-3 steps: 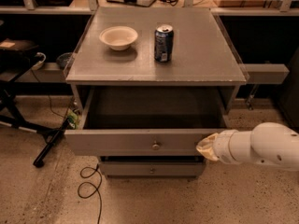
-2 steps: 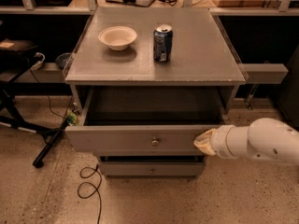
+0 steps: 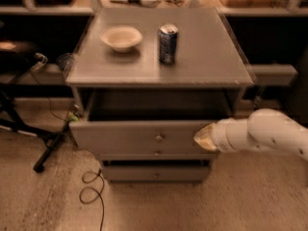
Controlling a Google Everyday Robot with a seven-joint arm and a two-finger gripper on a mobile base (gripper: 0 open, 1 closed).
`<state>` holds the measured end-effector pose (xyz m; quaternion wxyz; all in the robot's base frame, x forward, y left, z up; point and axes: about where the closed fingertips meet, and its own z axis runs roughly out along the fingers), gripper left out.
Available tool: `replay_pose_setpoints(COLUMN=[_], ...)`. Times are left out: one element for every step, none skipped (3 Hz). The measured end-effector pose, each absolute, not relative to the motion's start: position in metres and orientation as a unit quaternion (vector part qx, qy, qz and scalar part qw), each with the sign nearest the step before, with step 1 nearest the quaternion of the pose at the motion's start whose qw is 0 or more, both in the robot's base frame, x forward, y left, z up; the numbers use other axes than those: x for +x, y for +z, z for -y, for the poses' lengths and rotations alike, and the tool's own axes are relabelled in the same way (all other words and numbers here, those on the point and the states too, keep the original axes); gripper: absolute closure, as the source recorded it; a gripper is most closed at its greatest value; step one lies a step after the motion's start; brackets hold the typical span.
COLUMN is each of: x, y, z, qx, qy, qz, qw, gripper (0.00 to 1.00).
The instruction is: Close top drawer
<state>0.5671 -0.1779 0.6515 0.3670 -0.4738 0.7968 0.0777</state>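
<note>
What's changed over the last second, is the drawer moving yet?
The gripper has shifted a little left, at the right of the top drawer front, and the drawer has gone slightly further in; it is still open. The bowl and can have not moved.

Pale bowl [image 3: 121, 36] beside blue can [image 3: 168, 43]

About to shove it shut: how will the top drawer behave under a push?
The top drawer looks rigid wood, so it should slide, not flex. The claw sits right of its knob, so it may skew slightly.
</note>
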Motion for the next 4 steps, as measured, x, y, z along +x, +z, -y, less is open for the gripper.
replay_pose_setpoints(x=[0.59,0.59,0.605,0.614], y=[0.654,0.654,0.653,0.652], z=[0.178,0.178,0.176,0.173], qx=[-0.478,-0.478,-0.468,-0.466], qy=[0.075,0.075,0.075,0.074], qz=[-0.798,-0.798,-0.798,-0.796], qw=[0.359,0.359,0.373,0.38], gripper=[1.0,1.0,1.0,1.0])
